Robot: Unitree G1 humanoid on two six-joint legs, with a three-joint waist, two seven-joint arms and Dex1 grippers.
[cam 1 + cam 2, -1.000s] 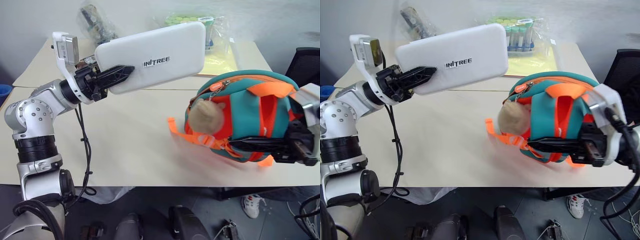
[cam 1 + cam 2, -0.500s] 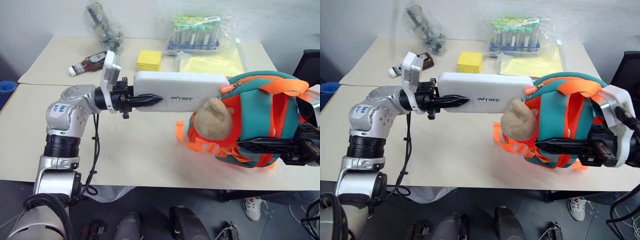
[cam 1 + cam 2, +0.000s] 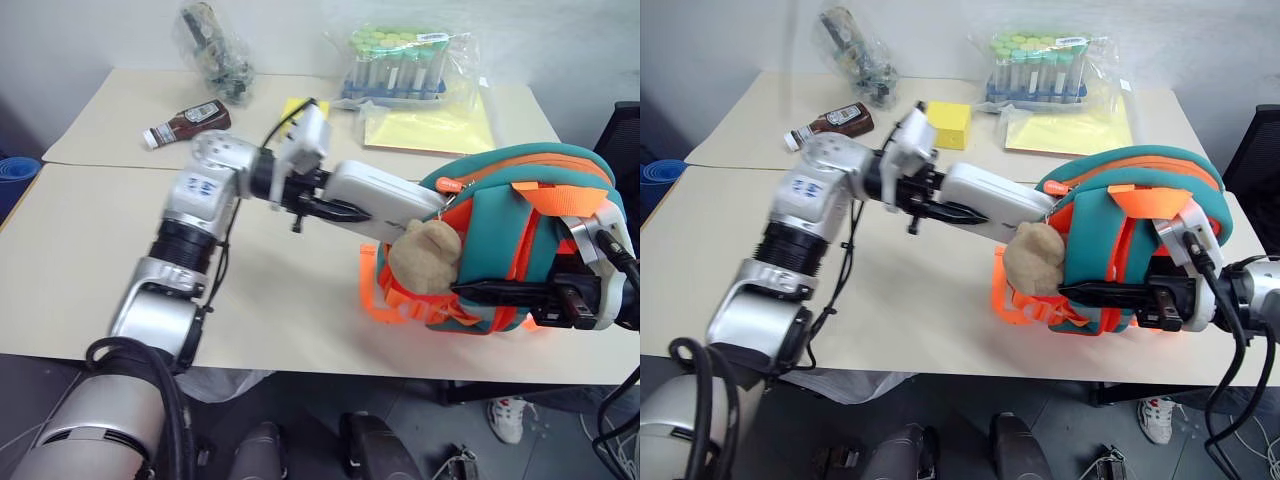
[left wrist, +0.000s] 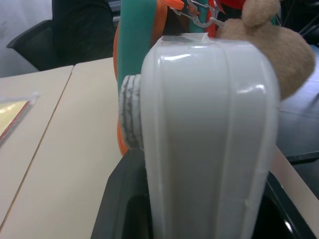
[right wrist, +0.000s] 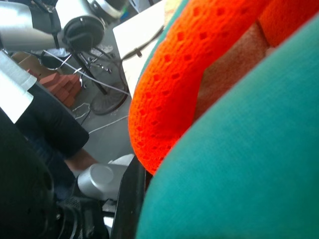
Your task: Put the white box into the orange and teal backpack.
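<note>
Now white box (image 3: 375, 200) sits clamped at its near end in left fingers (image 3: 330, 207), far end poking into the open mouth of the orange and teal backpack (image 3: 520, 240) at 3 o'clock. Right fingers (image 3: 500, 293) pinched shut on backpack's lower front. Tan plush toy (image 3: 425, 257) just under the box. Yellow sponge (image 3: 949, 123) at 12 o'clock, sauce bottle (image 3: 187, 121) at back left on counter (image 3: 90, 260).

white box (image 3: 375, 201): far end hidden behind the orange and teal backpack (image 3: 520, 200) rim and plush toy (image 3: 425, 258), depth inside not visible | my right fingers (image 3: 500, 293): one tip hidden in the backpack | backpack: right side partly hidden by my right gripper | bagged items (image 3: 215, 45) far left: contents too blurred to tell
</note>
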